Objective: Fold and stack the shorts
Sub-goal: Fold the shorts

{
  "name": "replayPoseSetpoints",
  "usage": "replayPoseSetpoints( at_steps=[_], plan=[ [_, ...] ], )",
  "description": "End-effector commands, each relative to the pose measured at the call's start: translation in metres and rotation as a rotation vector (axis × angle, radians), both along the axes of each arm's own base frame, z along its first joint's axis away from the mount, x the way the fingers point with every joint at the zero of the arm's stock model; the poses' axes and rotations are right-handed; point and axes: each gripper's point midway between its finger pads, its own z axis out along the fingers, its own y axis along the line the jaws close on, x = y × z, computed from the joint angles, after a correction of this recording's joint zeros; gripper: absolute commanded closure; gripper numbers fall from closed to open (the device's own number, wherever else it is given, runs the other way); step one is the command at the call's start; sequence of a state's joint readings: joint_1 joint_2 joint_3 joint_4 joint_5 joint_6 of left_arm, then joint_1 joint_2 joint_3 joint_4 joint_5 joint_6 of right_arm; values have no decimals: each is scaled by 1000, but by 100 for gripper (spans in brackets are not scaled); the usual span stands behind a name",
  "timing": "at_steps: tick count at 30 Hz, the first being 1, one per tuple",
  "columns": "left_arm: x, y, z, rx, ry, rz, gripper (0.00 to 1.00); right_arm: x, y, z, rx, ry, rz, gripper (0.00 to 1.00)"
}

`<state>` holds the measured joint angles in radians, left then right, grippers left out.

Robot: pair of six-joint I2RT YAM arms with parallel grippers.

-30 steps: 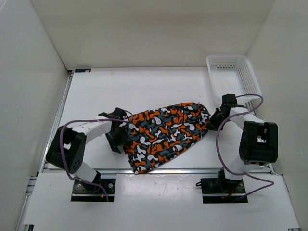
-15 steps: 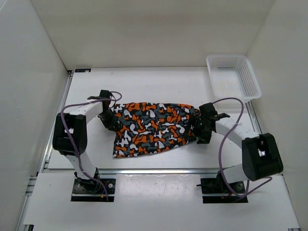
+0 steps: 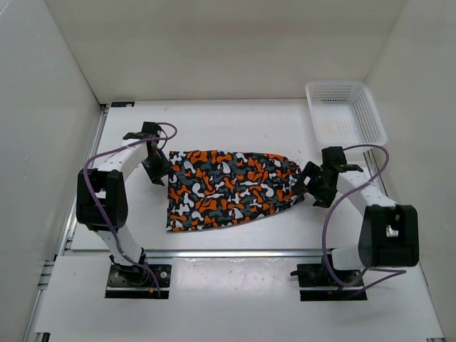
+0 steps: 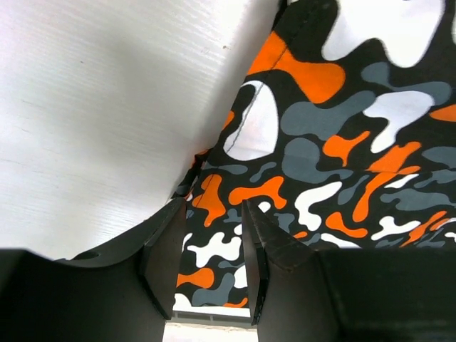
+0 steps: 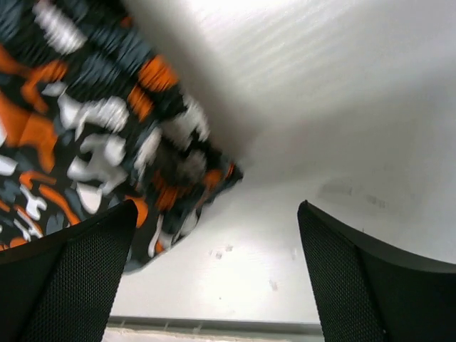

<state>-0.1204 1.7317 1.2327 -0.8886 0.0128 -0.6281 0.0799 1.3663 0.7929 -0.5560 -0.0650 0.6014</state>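
Observation:
The shorts (image 3: 231,189), printed in orange, black, grey and white blotches, lie spread flat across the middle of the table. My left gripper (image 3: 157,169) hovers just off their far left corner. In the left wrist view that gripper (image 4: 214,239) is open by a narrow gap with nothing pinched, and the shorts (image 4: 342,128) lie below it. My right gripper (image 3: 313,188) sits just beyond the shorts' right end. In the right wrist view it (image 5: 217,263) is wide open over bare table, with the bunched end of the shorts (image 5: 85,128) to its left.
A white mesh basket (image 3: 345,114) stands at the far right corner of the white table (image 3: 235,128). White walls close in the left, far and right sides. The arm bases are at the near edge.
The shorts went from lying diagonally between both grippers to lying flat. The right gripper let go and stayed about where it was, and the left drew back toward the far left.

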Motion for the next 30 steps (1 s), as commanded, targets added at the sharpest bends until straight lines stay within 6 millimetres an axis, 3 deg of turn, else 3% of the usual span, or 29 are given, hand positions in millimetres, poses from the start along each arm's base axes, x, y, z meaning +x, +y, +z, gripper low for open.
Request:
replayPoseSetpoints(
  at_steps=[1, 4, 8, 12, 14, 16, 18, 21, 24, 30],
  plan=[
    [14, 1, 15, 4, -51, -7, 51, 20, 8, -10, 68, -25, 27, 4],
    [21, 1, 14, 6, -51, -16, 50, 36, 10, -24, 77, -36, 31, 13],
    [27, 3, 7, 8, -35, -7, 50, 43, 15, -29, 100, -33, 41, 40],
    [26, 5, -13, 18, -2, 4, 66, 44, 16, -32, 89, -33, 45, 65],
    [21, 5, -20, 21, 23, 4, 79, 44, 14, -33, 80, -34, 42, 82],
    [18, 7, -25, 31, 30, 6, 89, 45, 12, -31, 69, -33, 37, 92],
    [12, 8, -32, 32, 45, 5, 89, 43, 8, -32, 47, -19, 28, 100],
    [10, 6, -37, 25, 56, 3, 89, 49, 1, -26, 4, -35, 20, 100],
    [5, -13, -43, 22, 67, -33, 89, 52, -4, -16, -23, -55, 17, 100],
    [-25, -39, -53, -14, 114, -41, 89, 57, -21, 7, -116, -87, -1, 100]
  ],
)
